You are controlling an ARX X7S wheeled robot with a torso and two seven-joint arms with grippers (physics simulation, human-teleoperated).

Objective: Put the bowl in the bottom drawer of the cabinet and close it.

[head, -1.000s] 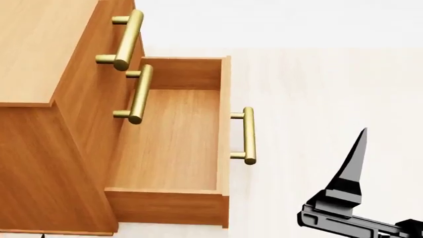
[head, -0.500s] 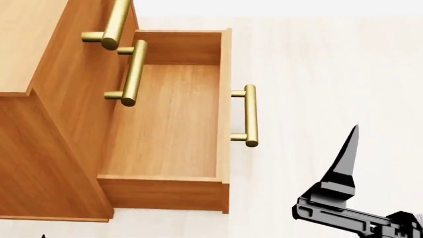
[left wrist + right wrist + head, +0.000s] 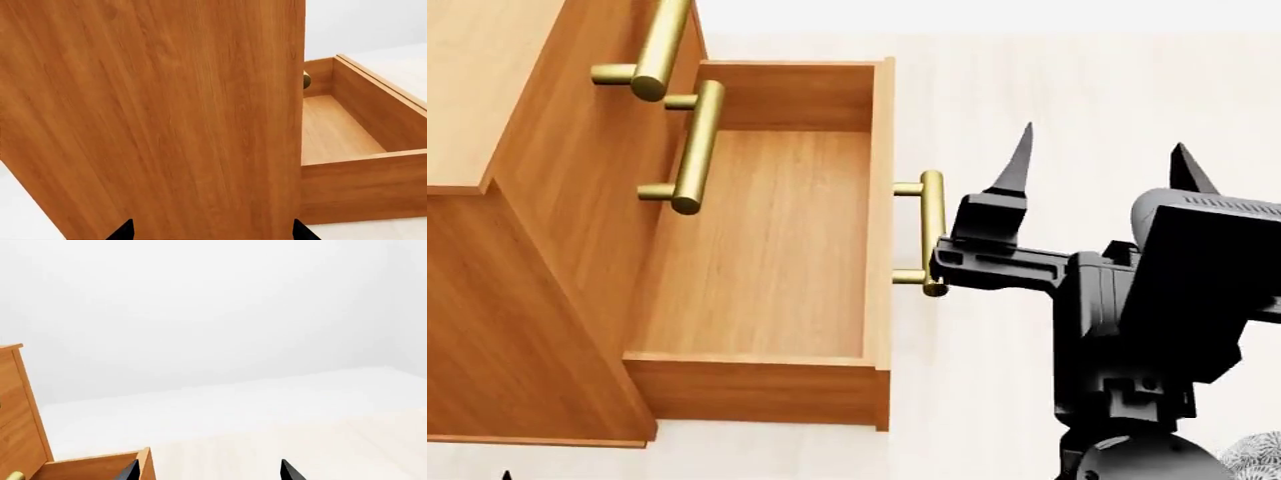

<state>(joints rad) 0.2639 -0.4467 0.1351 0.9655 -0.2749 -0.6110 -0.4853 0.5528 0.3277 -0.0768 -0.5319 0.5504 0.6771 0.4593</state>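
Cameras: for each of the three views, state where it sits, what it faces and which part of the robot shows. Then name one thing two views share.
Head view: high, looking down on the cabinet, the open bottom drawer and the right gripper.
Left wrist view: near the left gripper, facing the cabinet's side; fingertips show.
Right wrist view: near the right gripper, facing pale floor and wall; fingertips show.
Shared: all three show the open drawer.
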